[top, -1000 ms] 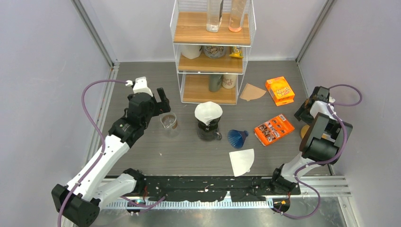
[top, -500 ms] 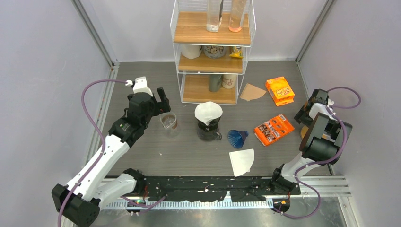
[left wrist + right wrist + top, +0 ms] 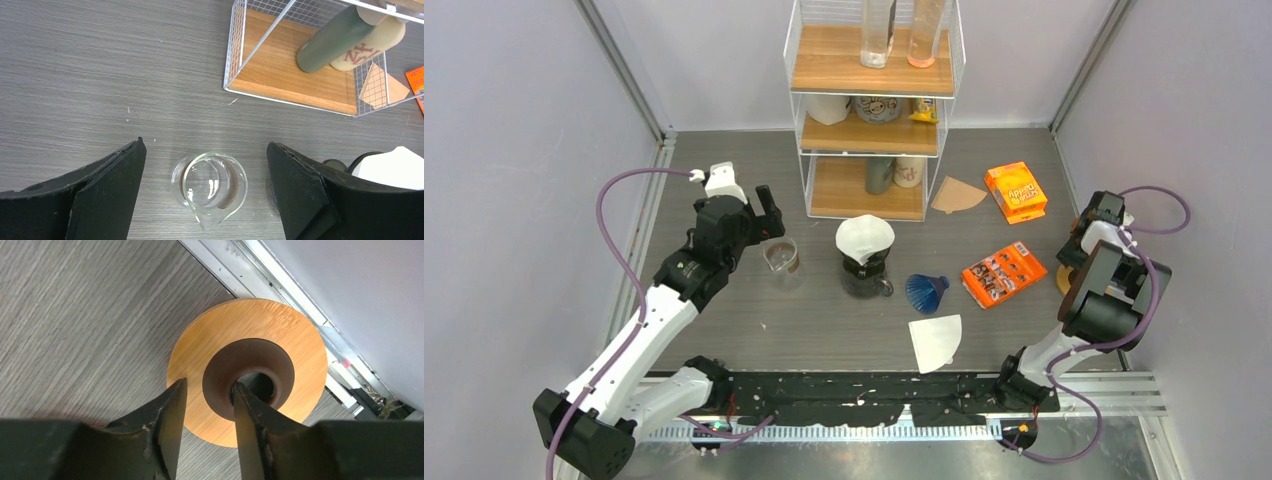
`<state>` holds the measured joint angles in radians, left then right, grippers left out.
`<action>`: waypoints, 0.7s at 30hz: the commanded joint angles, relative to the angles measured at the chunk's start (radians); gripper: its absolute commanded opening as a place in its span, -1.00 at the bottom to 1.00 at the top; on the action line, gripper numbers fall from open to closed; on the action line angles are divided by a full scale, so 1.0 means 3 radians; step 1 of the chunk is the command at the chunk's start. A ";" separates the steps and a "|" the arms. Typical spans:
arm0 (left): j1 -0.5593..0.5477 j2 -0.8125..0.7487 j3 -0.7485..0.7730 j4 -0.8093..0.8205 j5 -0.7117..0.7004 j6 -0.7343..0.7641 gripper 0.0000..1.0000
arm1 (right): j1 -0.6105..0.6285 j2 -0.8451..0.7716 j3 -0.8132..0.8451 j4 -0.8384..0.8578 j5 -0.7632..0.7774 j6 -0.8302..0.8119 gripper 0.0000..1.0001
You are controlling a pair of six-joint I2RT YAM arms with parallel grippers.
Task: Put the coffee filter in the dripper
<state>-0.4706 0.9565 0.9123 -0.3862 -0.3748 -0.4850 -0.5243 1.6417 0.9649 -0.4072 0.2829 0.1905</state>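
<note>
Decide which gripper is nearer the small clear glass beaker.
Left. The left gripper is right at the beaker, poised over it; the right gripper is across the table at a round wooden disc.

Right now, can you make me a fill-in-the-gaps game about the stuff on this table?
1. The funnel lying on the table is coloured ____.
2. The left gripper has its jaws ____ above the glass beaker.
3. The rack at the back has ____ wooden shelves.
4. The loose coffee filter nearest the arm bases is coloured ____.
Missing words: blue; open; three; white.
</note>
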 commanded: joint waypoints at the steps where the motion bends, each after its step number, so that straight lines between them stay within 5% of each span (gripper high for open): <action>1: 0.0019 0.0002 0.0134 0.0148 -0.0027 0.0041 0.98 | 0.0040 -0.0095 -0.0098 0.0134 -0.0432 0.0069 -0.19; 14: 0.0019 0.0017 0.0145 0.0133 -0.0018 0.0032 0.98 | 0.0040 -0.0141 -0.0131 0.0092 -0.0290 0.0099 -0.86; 21: 0.0022 0.0019 0.0153 0.0129 -0.0018 0.0016 0.98 | 0.0040 -0.0553 -0.0203 0.0119 -0.0141 0.0112 -0.89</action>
<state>-0.4706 0.9627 0.9138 -0.3862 -0.3744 -0.4854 -0.5224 1.5890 0.9249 -0.3889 0.2497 0.1982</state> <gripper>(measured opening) 0.992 0.089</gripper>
